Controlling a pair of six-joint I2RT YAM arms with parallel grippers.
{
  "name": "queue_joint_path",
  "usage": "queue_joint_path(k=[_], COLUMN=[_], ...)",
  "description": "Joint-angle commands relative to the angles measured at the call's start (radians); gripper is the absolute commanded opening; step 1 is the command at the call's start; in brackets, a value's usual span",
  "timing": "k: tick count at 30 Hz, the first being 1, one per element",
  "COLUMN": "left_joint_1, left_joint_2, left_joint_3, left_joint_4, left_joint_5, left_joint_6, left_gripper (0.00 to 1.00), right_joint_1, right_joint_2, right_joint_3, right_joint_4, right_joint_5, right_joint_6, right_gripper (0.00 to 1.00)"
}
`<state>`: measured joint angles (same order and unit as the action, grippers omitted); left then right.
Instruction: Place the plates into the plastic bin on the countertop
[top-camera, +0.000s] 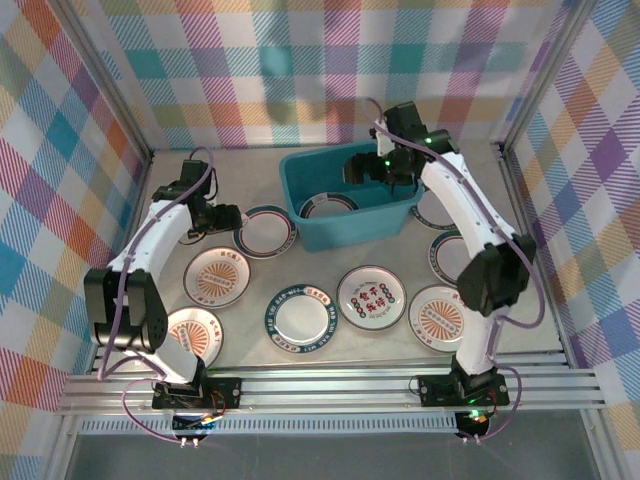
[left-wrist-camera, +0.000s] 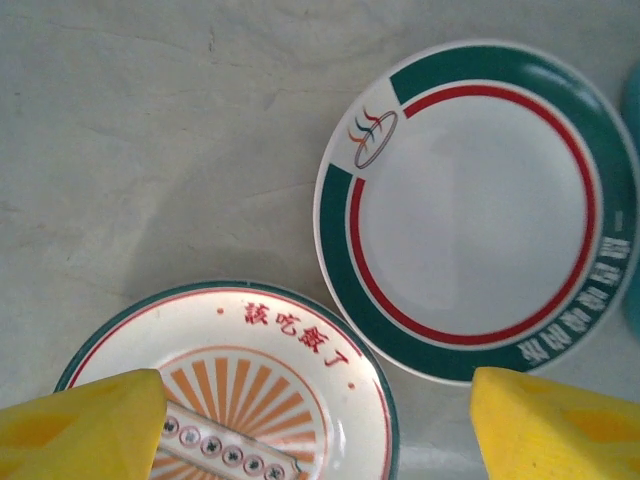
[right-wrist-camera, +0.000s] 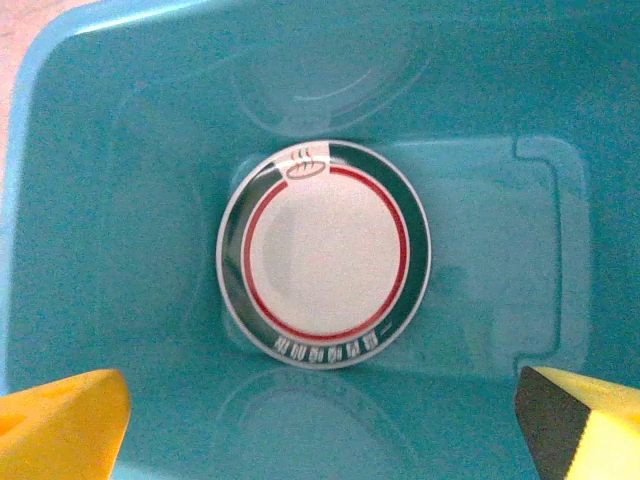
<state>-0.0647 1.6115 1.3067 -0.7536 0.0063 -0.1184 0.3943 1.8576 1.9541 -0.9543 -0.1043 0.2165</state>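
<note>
One plate (right-wrist-camera: 325, 255) lay flat in the blue bin (top-camera: 350, 232). Our right gripper (top-camera: 385, 165) hung over it, wide open and empty. Our left gripper (left-wrist-camera: 320, 420), open and empty too, hung over a sunburst plate (left-wrist-camera: 250, 380) beside a green-rimmed plate (left-wrist-camera: 475, 210) on the surface (top-camera: 240, 175). We guessed grabbing one was next. The right arm (top-camera: 460, 210) over the bin could get in the way.

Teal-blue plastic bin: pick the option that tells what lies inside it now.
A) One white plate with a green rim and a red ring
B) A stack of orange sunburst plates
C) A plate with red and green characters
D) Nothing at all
A: the right wrist view shows a single round white plate with a green rim and a red ring lying flat on the floor of the teal-blue rectangular plastic bin.
</note>
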Motion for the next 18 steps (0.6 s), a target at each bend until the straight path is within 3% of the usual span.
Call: queue_joint_path(k=[1, 9, 18], left_joint_1=[0.029, 0.048, 0.049], left_joint_2=[0.067, 0.206, 0.355], left_joint_3=[0.012, 0.046, 0.128], left_joint_4=[0.054, 0.142, 0.139], left_joint_5=[0.065, 0.180, 0.176], left_joint_6=[0.068, 0.109, 0.133], left_gripper=[0.76, 0.72, 0.69], right_joint_1=[0.008, 0.009, 0.009], right_joint_2=[-0.147, -0.394, -0.565], right_joint_3=[-0.107, -0.370, -0.536], right_joint_4=[0.029, 0.048, 0.084], right_joint_5=[-0.003, 0.007, 0.043], right_joint_6=[-0.003, 0.003, 0.057], right_gripper=[0.99, 1.00, 0.98])
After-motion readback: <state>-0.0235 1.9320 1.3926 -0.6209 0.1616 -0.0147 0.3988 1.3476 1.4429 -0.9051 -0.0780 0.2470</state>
